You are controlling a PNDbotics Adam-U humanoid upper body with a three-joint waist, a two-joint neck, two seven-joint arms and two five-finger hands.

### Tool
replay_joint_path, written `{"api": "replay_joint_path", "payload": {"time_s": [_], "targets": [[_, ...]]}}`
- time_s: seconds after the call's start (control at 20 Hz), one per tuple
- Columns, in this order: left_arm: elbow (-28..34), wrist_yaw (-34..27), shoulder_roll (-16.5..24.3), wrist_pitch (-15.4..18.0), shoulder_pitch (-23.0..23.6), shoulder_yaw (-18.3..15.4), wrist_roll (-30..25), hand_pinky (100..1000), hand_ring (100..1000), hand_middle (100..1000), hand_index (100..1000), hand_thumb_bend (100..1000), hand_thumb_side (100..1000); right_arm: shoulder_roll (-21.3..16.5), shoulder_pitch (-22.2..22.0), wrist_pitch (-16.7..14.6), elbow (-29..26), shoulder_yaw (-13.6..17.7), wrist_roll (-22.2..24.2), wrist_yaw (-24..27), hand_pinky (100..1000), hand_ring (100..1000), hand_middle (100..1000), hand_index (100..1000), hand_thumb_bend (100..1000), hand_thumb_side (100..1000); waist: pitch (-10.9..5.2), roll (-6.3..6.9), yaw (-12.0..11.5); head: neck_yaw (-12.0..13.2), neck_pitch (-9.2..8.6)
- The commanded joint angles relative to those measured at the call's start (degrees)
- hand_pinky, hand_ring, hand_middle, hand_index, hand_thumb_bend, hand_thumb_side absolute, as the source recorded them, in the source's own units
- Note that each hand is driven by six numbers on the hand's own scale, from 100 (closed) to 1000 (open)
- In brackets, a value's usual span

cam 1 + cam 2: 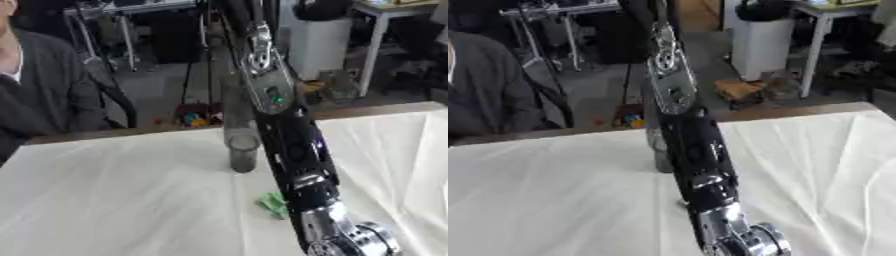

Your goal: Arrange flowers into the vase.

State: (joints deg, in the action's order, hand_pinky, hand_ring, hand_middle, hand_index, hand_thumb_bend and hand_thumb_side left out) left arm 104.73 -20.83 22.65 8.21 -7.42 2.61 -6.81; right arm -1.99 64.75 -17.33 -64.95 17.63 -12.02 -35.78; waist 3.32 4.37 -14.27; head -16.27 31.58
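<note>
Your arm (293, 150) crosses the white counter (114, 200), hiding any hand, so I cannot tell its state. The grey vase (243, 152) stands upright behind it; something green (274, 204) lies beside the arm.

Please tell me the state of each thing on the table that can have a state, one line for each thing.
vase: upright on the cloth, partly behind the arm; whether it holds flowers cannot be seen.
green thing: lying on the cloth beside the arm, mostly hidden.
white cloth: spread over the table, creased.
</note>
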Motion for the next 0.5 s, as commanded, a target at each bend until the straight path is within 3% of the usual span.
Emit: {"api": "replay_joint_path", "payload": {"time_s": [0.05, 0.5], "targets": [[1.1, 0.0, 0.4, 0.0, -0.8, -0.2, -0.2, 759, 720, 630, 765, 609, 935, -1.9, 1.6, -0.2, -0.3, 0.3, -0.1, -1.3, 100, 100, 100, 129, 100, 829, -0.33, 0.21, -0.3, -0.3, -1.32], [1.5, 0.1, 0.2, 0.3, -0.9, -0.3, -0.2, 759, 719, 629, 765, 607, 936, -3.3, 0.7, 0.9, -0.7, 1.4, -0.4, -1.6, 100, 120, 100, 144, 100, 859, 0.74, 0.77, -1.1, -0.7, -2.74]]}}
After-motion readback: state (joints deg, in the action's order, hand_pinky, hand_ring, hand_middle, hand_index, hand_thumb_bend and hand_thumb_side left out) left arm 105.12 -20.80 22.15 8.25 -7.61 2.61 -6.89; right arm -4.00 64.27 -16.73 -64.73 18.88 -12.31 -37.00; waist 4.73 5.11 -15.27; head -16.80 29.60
